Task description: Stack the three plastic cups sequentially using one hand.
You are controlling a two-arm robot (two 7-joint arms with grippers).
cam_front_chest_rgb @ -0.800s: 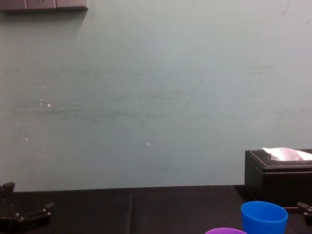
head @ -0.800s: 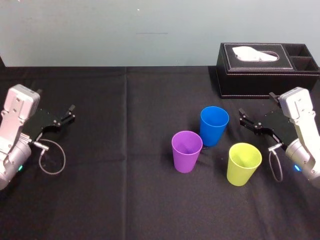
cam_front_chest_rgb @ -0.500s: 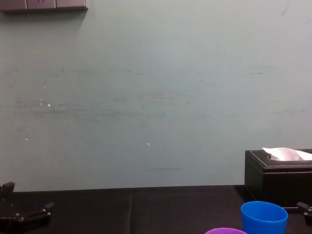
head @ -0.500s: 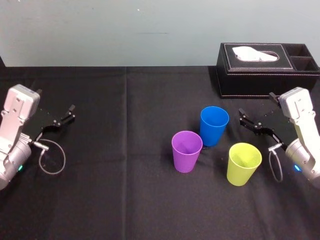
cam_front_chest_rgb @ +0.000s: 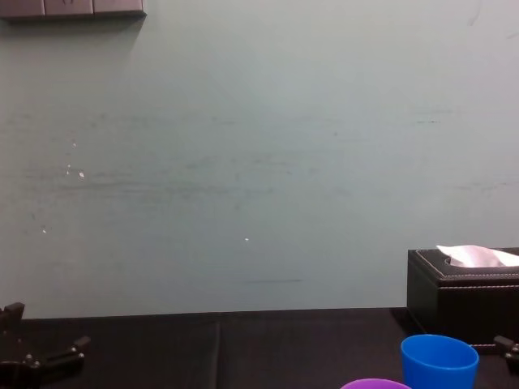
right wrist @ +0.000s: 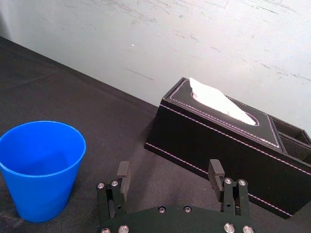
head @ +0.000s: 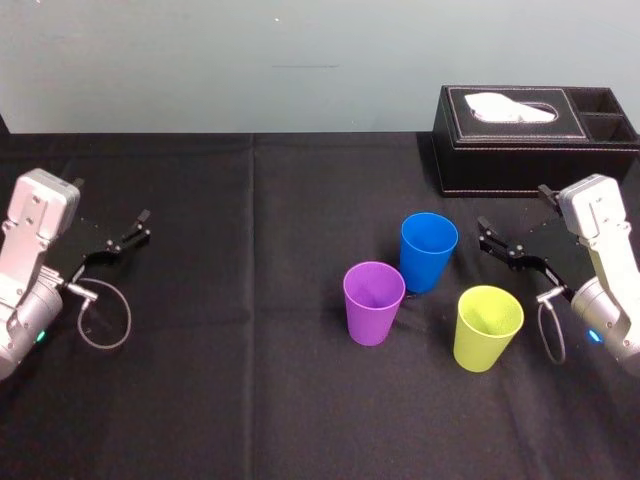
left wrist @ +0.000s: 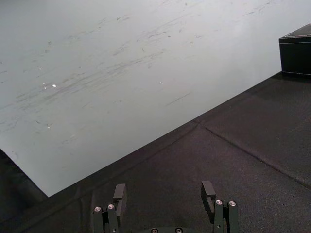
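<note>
Three plastic cups stand upright and apart on the black cloth, right of centre: a blue cup [head: 429, 250] farthest back, a purple cup [head: 373, 302] front left of it, a yellow-green cup [head: 487, 327] front right. My right gripper [head: 513, 210] hovers just right of the blue cup and behind the yellow-green one, open and empty. In the right wrist view the right gripper [right wrist: 169, 170] has its fingers spread, with the blue cup [right wrist: 41, 167] off to one side. At the table's far left my left gripper [head: 110, 200] hovers open and empty, its fingers also apart in the left gripper's [left wrist: 164, 190] wrist view.
A black tissue box [head: 535, 140] with white tissue stands at the back right, close behind the right arm. The black cloth [head: 250, 380] runs bare across the left half and front. A pale wall [cam_front_chest_rgb: 259, 162] stands behind the table.
</note>
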